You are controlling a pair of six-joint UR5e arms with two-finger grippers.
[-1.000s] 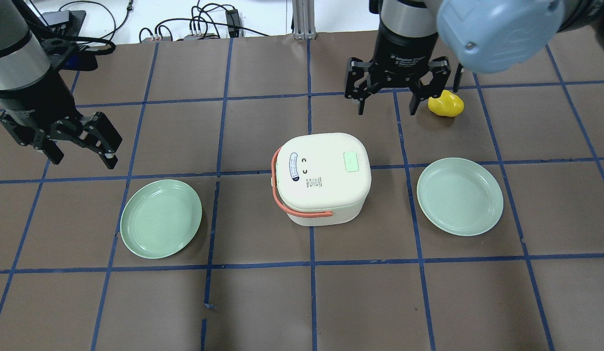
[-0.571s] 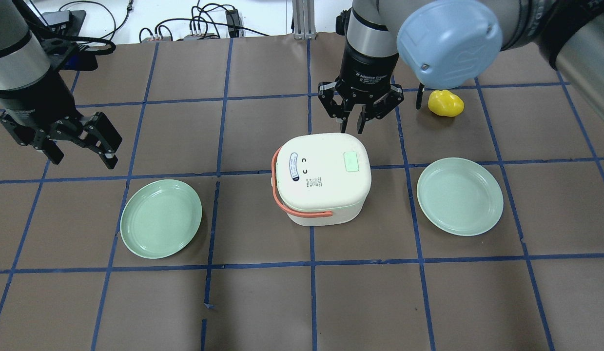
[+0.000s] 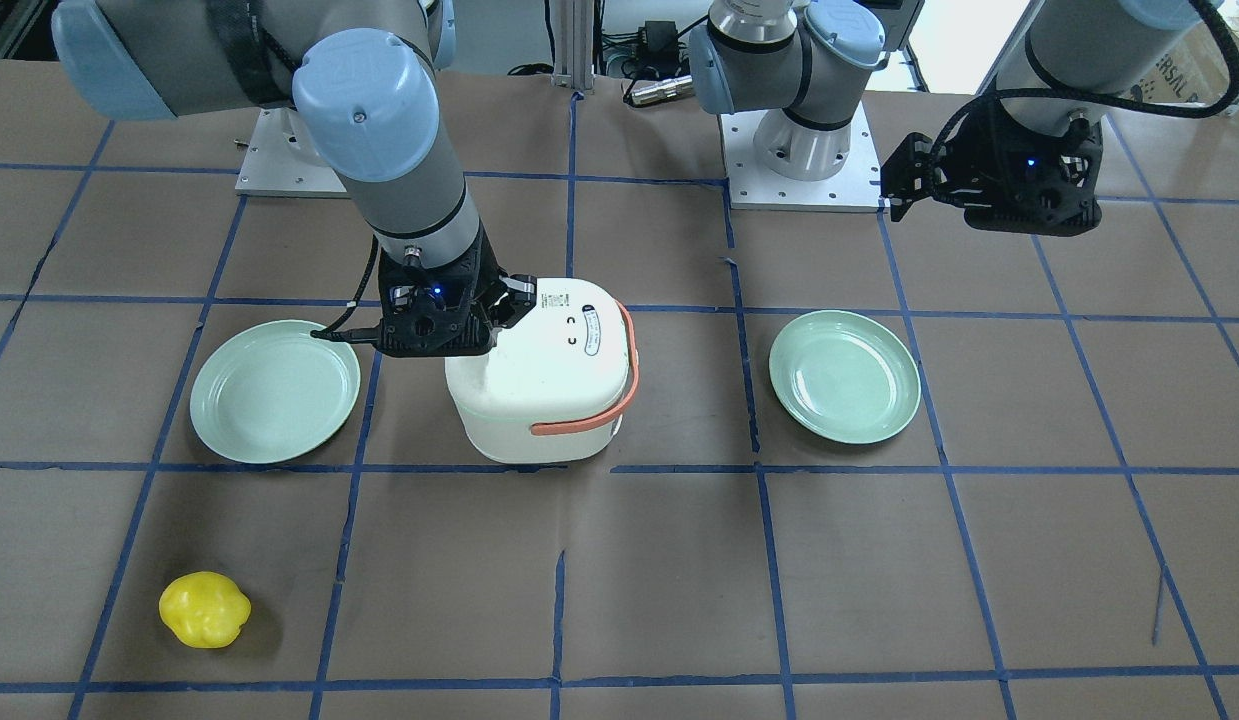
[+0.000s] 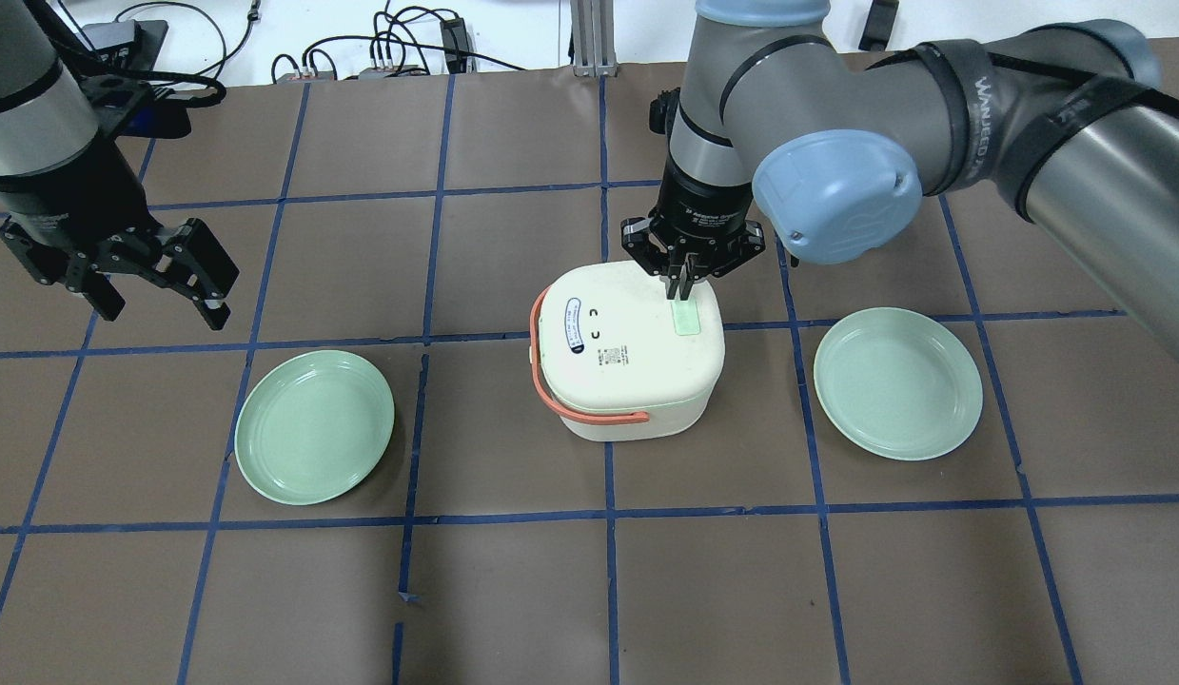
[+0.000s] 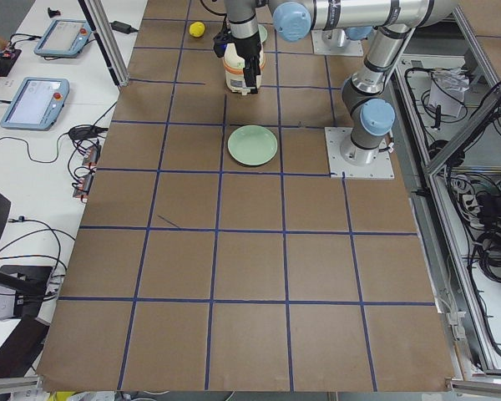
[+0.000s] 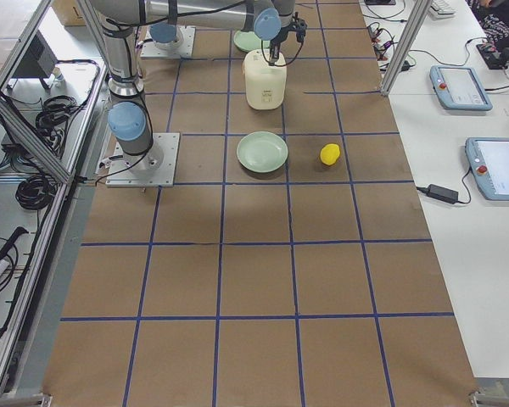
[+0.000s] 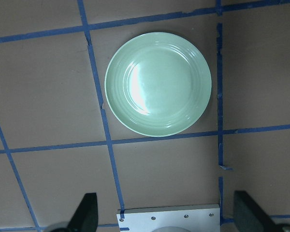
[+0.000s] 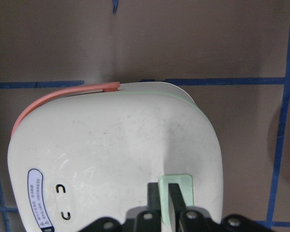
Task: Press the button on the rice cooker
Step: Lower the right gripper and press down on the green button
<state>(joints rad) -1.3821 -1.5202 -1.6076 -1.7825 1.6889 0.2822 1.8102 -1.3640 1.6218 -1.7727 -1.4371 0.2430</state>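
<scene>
Right up close on the wrist camera, the right gripper [image 8: 165, 195] has its two dark fingers [image 8: 153, 197] pinched almost together with nothing between them. Their tips sit squarely over the pale green button [image 8: 182, 186] on the lid of the rice cooker [image 8: 111, 159]. From overhead the tips are planted on the button's far edge, and the rest of the green rectangle shows just in front of them. They look to be touching it, but whether it is pushed in I cannot tell. The cooker stands upright in the middle of the table [image 4: 513, 590] with its lid down. Its salmon handle [image 4: 551, 392] is folded around its left side and near face. Out on the cooker's right lies the right-hand green plate [image 4: 897, 382], apart from it; on the other side, a little farther off, lies the left-hand green plate [image 4: 314, 426]. Beyond that plate the left gripper [image 4: 161, 306] hangs above the table, spread wide and empty, its own camera looking straight down at the plate. Farthest out, in the front-facing view, a lumpy yellow object [image 3: 205, 609] sits alone toward the operators' edge on the robot's right, well apart from everything else.
</scene>
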